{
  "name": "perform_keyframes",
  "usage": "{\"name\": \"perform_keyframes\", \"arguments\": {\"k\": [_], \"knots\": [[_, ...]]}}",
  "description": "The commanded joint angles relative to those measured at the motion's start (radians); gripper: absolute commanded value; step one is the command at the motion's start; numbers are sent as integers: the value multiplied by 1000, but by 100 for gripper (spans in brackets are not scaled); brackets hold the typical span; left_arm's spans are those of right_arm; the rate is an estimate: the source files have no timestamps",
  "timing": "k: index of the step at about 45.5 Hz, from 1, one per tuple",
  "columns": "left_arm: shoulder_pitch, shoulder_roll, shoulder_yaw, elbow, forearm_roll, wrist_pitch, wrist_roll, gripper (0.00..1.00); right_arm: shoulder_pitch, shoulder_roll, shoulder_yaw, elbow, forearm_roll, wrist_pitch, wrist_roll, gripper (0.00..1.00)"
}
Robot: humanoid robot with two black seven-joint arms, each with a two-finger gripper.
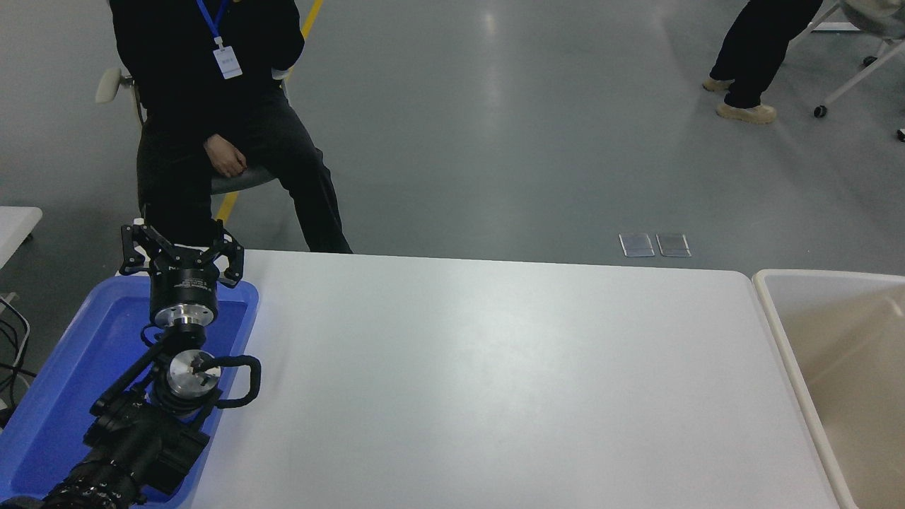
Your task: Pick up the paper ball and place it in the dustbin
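Note:
The beige dustbin (771, 304) stands at the right end of the white table (495, 382), only its left part in view, and what shows of its inside is bare. The tan paper ball is out of view. My right arm and gripper are out of view past the right edge. My left gripper (181, 252) is parked at the lower left over the blue tray, open and empty.
A bright blue shallow tray (56, 396) lies at the table's left end under my left arm. A person in black (212, 106) sits on a chair at the far left side. Another person's legs (749, 56) stand at the top right.

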Motion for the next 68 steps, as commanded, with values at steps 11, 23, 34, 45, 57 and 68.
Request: {"name": "perform_keyframes", "arguments": {"k": [11,23,34,45,57,68], "knots": [[0,0,0,0,0,0,0,99,-764,463,658,-714,286,-217,-102,0],[0,0,0,0,0,0,0,99,-898,553,896,-739,281,-224,-106,0],[0,0,0,0,0,0,0,99,-982,621,950,-735,283,-214,-100,0],[0,0,-1,0,0,0,0,99,-984,658,944,-735,281,-219,-100,0],[0,0,0,0,0,0,0,99,-975,681,933,-733,280,-221,-100,0],[0,0,0,0,0,0,0,99,-962,693,933,-726,280,-217,-96,63]]}}
